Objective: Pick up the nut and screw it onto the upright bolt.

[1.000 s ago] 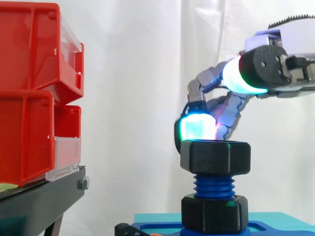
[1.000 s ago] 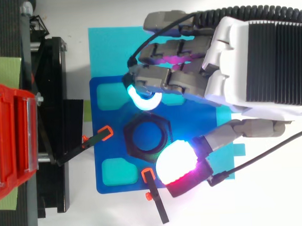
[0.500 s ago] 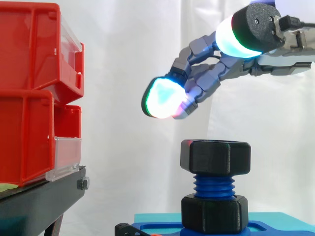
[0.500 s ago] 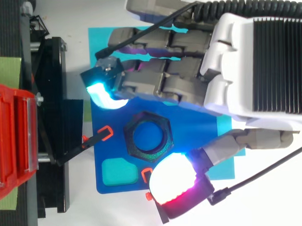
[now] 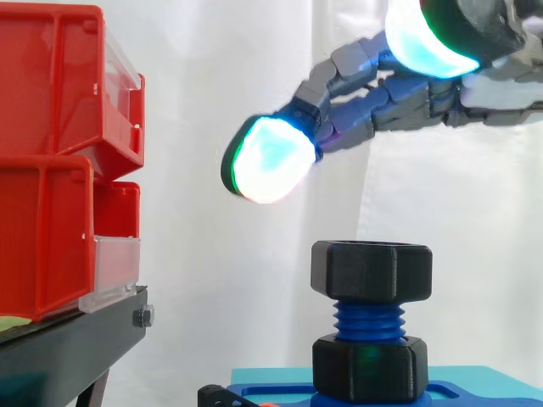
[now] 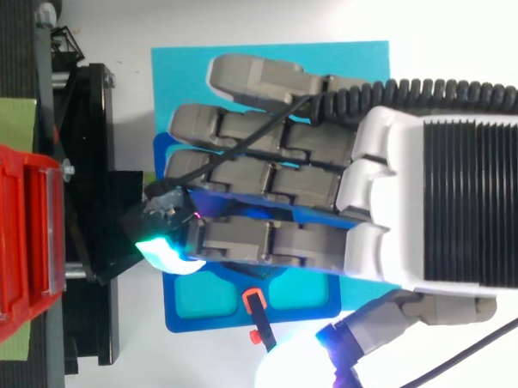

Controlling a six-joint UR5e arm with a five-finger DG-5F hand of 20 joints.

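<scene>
Hovering fingers (image 5: 373, 119) — straight (empty) — above nut (image 5: 371, 270)

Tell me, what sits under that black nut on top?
The threaded blue bolt, then a second black nut on a blue base. The bolt's tip inside the top nut is hidden.

The side camera stands close beside the work at about the height of the upright bolt (image 5: 370, 320) and its nut (image 5: 371, 270). It looks level across them toward the white curtain (image 5: 212, 85), with the red bins (image 5: 51, 161) on the black stand (image 5: 68, 348) cut off at the left edge and the hand (image 5: 399, 106) entering from the upper right. The top camera sits above and looks straight down at close range, with the bins along its left edge, the blue base plate (image 6: 170, 292) at centre and the hand reaching in from the right edge; both views share the bins, the stand, the base plate and the hand.
</scene>
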